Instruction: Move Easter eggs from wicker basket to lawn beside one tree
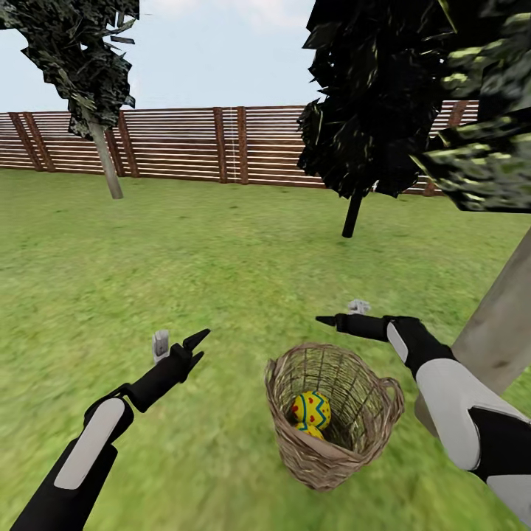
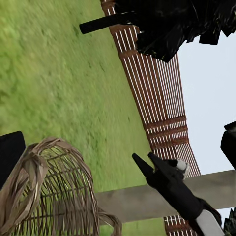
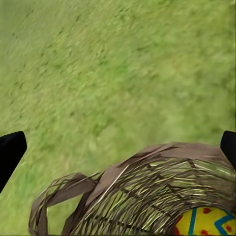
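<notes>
One basket (image 1: pixel 334 415) stands on the lawn (image 1: pixel 184 265), between the two arms and close to a pale trunk (image 1: pixel 498 332) at the right. Two eggs show inside it: one egg (image 1: pixel 310 410) in full view, yellow with blue zigzag bands and red spots, and a second egg (image 1: pixel 313 432) just under it, mostly hidden by the first and by the rim. Whether a third lies deeper cannot be told. The basket is round, of open tan woven twigs with a thick braided rim and a small side handle.

The left fingers (image 1: pixel 196 349) are spread apart and empty, to the basket's left. The right fingers (image 1: pixel 327 321) hang above the grass behind the basket, wide apart and holding nothing. A slatted fence (image 1: pixel 184 144) closes the yard, with a dark thin-trunked tree (image 1: pixel 352 214) in front.
</notes>
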Tool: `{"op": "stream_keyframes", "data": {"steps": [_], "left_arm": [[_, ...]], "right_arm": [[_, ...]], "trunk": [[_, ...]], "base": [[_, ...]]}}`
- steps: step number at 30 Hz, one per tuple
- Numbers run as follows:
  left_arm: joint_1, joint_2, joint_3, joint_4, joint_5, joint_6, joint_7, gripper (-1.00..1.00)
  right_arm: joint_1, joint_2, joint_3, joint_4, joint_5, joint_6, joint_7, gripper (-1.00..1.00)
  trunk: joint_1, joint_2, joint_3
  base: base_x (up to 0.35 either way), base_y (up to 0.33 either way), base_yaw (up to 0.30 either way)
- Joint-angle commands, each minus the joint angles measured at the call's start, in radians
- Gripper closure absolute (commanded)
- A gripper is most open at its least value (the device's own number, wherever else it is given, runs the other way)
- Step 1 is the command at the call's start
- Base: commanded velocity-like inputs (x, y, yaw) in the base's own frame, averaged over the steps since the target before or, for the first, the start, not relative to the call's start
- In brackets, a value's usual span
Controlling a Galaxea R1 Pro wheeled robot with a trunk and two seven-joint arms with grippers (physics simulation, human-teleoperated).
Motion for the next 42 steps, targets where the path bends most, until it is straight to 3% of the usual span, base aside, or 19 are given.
{"op": "stream_keyframes", "data": {"steps": [1,5,12,17,29,30,31,33,36,42], "left_arm": [[0.0,0.001,-0.001,0.0,0.004,0.002,-0.001,-1.0],[0.0,0.001,0.0,0.0,0.004,0.002,-0.002,-1.0],[0.0,0.001,0.017,0.0,0.004,0.003,-0.001,-1.0],[0.0,0.001,0.019,0.0,0.004,0.002,-0.001,-1.0],[0.0,0.002,0.019,0.001,0.004,0.003,-0.001,-1.0],[0.0,0.001,0.019,0.001,0.004,0.003,-0.001,-1.0],[0.0,0.001,0.019,0.001,0.004,0.002,0.0,-1.0],[0.0,0.001,0.019,0.002,0.004,0.002,0.0,-1.0],[0.0,0.001,0.019,0.002,0.004,0.002,0.001,-1.0],[0.0,0.001,0.019,0.002,0.004,0.003,0.003,-1.0]], "right_arm": [[-0.002,-0.012,-0.013,-0.003,0.003,-0.001,-0.025,-1.0],[-0.002,-0.016,-0.01,-0.005,0.012,0.005,-0.066,-1.0],[-0.002,-0.012,-0.01,-0.129,0.216,0.15,-0.093,-1.0],[-0.002,-0.015,0.003,-0.176,0.268,0.235,-0.093,-1.0],[-0.002,-0.017,0.153,-0.235,0.297,0.376,-0.091,-1.0],[-0.002,-0.017,0.172,-0.241,0.297,0.381,-0.092,-1.0],[-0.002,-0.017,0.227,-0.249,0.298,0.387,-0.093,-1.0],[-0.002,-0.016,0.269,-0.25,0.303,0.389,-0.095,-1.0],[-0.002,-0.012,0.323,-0.245,0.348,0.389,-0.099,-1.0],[0.0,-0.005,0.34,-0.24,0.491,0.379,-0.113,-1.0]], "trunk": [[0.0,0.0,-0.001],[0.0,0.0,-0.001],[0.0,0.0,-0.001],[0.0,0.0,-0.001],[0.0,0.0,-0.001],[0.0,0.0,-0.001],[0.0,0.0,-0.001],[0.0,0.0,-0.001],[0.0,0.0,-0.001],[0.0,0.0,-0.001]], "base": [[0.0,0.006,0.0],[0.0,0.002,0.0],[0.0,0.0,0.0],[0.0,0.0,0.0],[0.0,0.0,0.0],[0.0,0.0,0.0],[0.0,0.0,0.0],[0.0,0.0,0.0],[0.0,0.0,0.0],[0.014,0.0,0.0]]}}
